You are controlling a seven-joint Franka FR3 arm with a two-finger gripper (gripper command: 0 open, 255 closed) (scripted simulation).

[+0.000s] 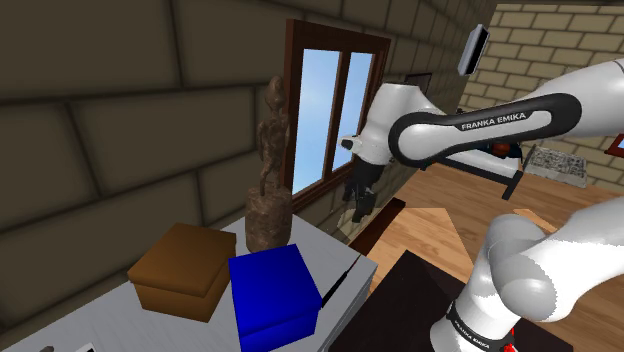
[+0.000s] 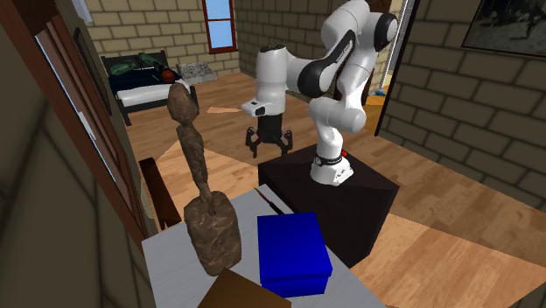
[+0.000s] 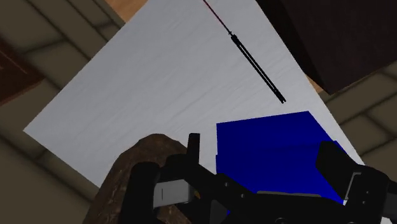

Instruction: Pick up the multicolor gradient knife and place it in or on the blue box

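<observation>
The knife [image 3: 257,60] is a thin dark strip with a reddish tip. It lies flat near the edge of the pale grey table [image 3: 146,89], a little beyond the blue box [image 3: 273,149]. In the second exterior view the knife [image 2: 269,200] rests between the blue box [image 2: 293,252] and the table's end. My gripper [image 3: 264,159] hangs open in the air with nothing between its fingers, well above the table. In the shoulder view the gripper [image 1: 359,203] hovers past the table's far end, above the knife [image 1: 340,281] and the blue box [image 1: 272,296].
A tall brown rock-like sculpture [image 2: 206,206] stands next to the blue box, and a brown box [image 1: 183,268] sits beside the blue box. The dark stand [image 2: 354,188] borders the table. A window [image 1: 325,110] and a brick wall run along the far side.
</observation>
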